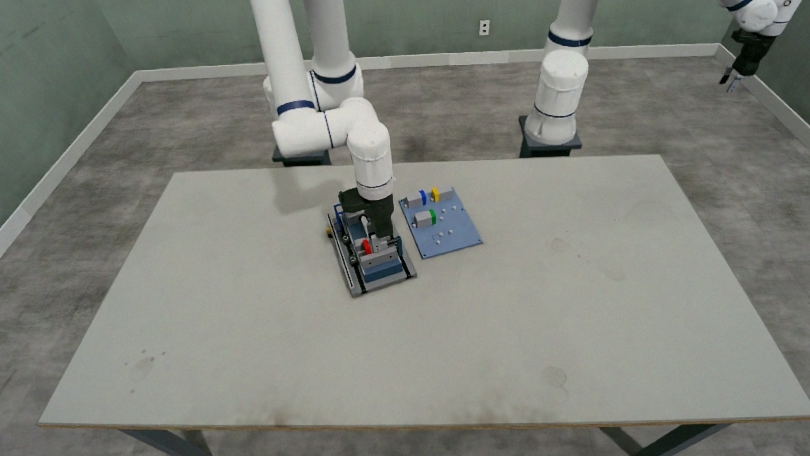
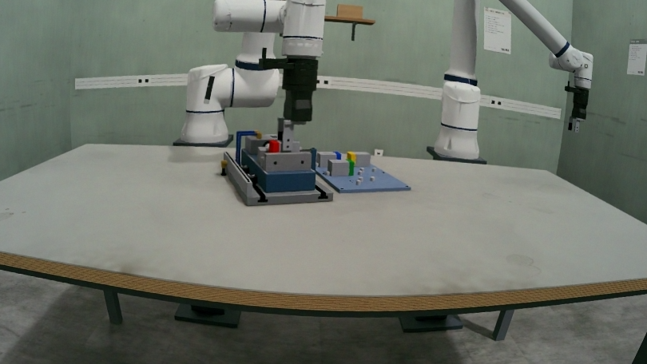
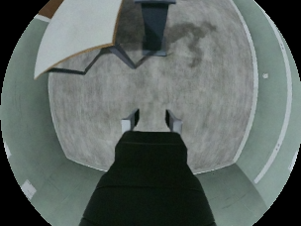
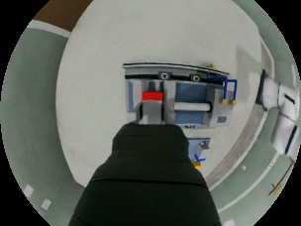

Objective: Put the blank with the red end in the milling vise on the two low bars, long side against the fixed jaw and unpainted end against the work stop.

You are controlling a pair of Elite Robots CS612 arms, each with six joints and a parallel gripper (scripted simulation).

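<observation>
My right gripper (image 1: 378,242) (image 2: 288,147) (image 4: 151,108) is shut on the red-ended blank, over the milling vise (image 1: 385,282) (image 2: 289,198) (image 4: 190,91). The blank's red end (image 1: 366,246) (image 2: 274,145) (image 4: 152,95) points away from the work-stop side. The blank lies level between the fixed jaw (image 1: 379,259) (image 2: 288,161) (image 4: 138,94) and the moving jaw (image 4: 169,96), close along the fixed jaw; its top stands above that jaw. Contact, the two low bars and the unpainted end at the work stop are hidden. My left gripper (image 1: 729,80) (image 2: 573,125) (image 3: 151,114) is open and empty, far from the table.
The blue plate (image 1: 461,233) (image 2: 384,185) lies beside the vise. It holds upright blanks with blue (image 1: 415,199) (image 2: 327,158), yellow (image 1: 446,193) (image 2: 363,158) and green (image 1: 423,219) (image 2: 338,168) ends, plus small pegs. Blue hoses (image 2: 238,144) (image 4: 235,89) rise at the vise's other end.
</observation>
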